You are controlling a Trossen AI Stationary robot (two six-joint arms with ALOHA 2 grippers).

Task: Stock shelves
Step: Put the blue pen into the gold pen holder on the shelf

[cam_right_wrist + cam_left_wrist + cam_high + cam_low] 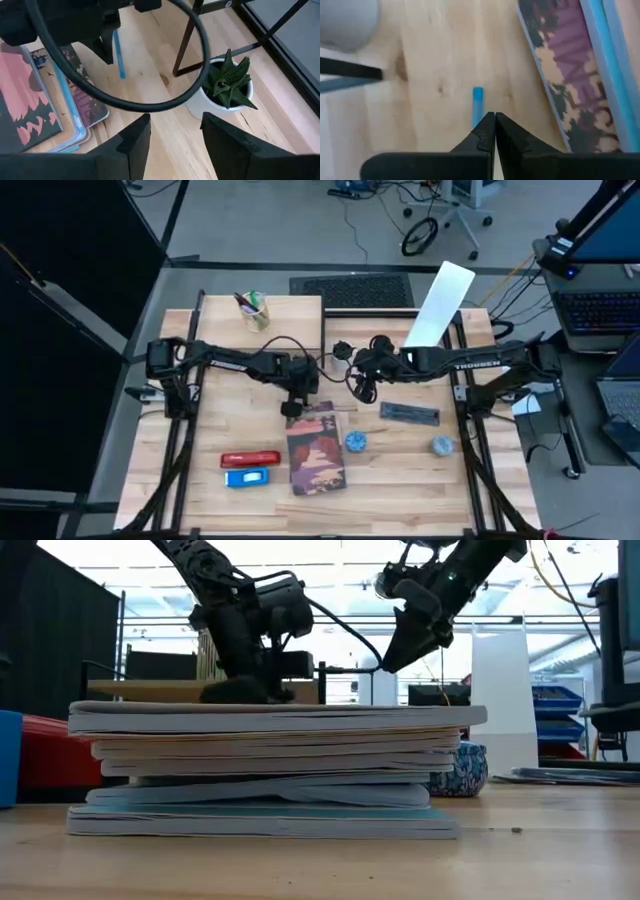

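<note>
My left gripper (293, 410) points down at the table just beyond the far end of a stack of books (318, 448), shut on nothing, beside a thin blue pen (478, 102). My right gripper (360, 388) hangs open a little to its right, above the table, with nothing between its fingers (135, 145). The low wooden shelf (290, 315) on black legs (186, 42) stands at the far left. The white file holder (440, 305) leans at the far right. A white pot with a green plant (227, 85) stands by the shelf. My left gripper holds nothing between its two fingertips, coming from above and pointing down. The pen (118, 52) lies on the table beside the fingers, partly behind them.
Near the front lie a red case (250, 458) and a blue one (250, 477), left of the books. Two blue patterned balls (356, 442) (441, 445) and a dark flat pouch (408, 413) lie to the right. A black cable (150, 100) loops in front of my right gripper.
</note>
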